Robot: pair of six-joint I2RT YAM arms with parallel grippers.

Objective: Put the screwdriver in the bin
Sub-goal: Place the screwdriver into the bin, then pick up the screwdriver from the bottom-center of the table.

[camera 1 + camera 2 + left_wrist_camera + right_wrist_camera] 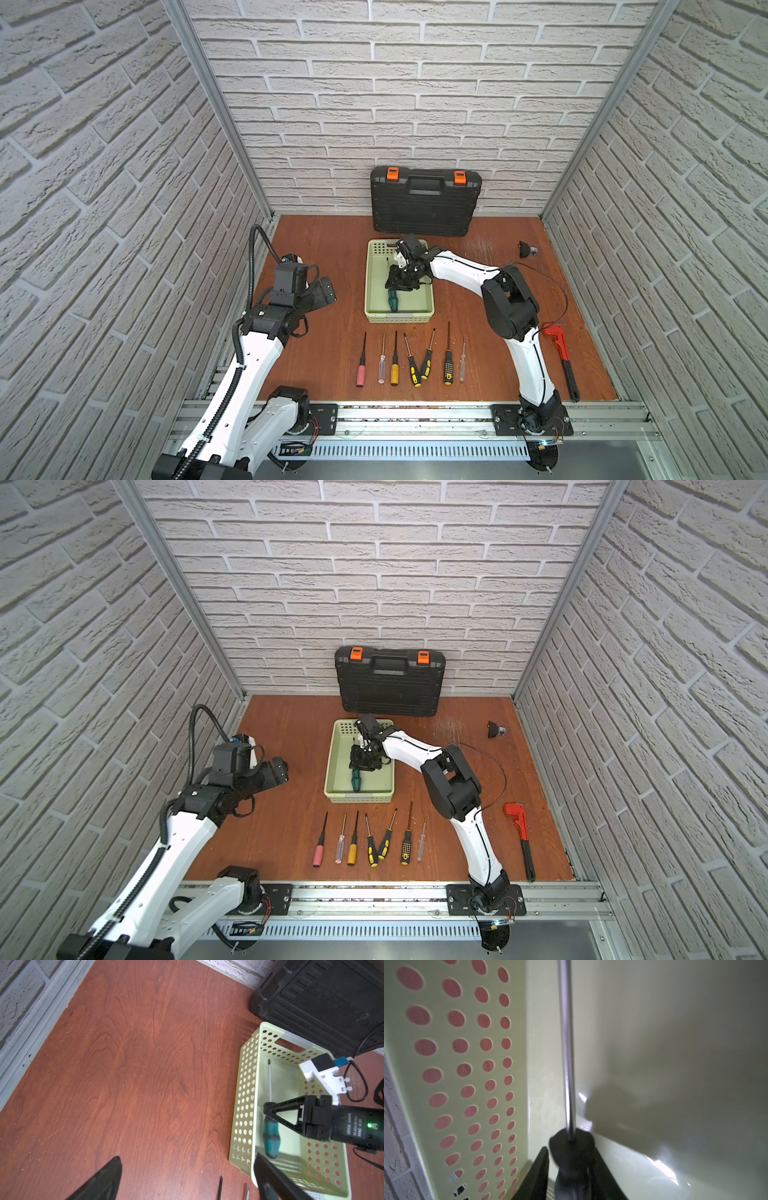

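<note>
Right gripper (269, 1112) jaws straddle black collar of screwdriver (271, 1138); clamped or slack, I can't tell. Screwdriver lies flat on bin (246, 1084) floor, beside perforated wall. I judge it light, rigid, shaft slick; grippy handle is best hold. Left gripper (188, 1157) gapes wide, idle.

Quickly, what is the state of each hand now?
Left hand: open, empty.
Right hand: around the screwdriver handle inside the bin; whether it grips cannot be told.
</note>
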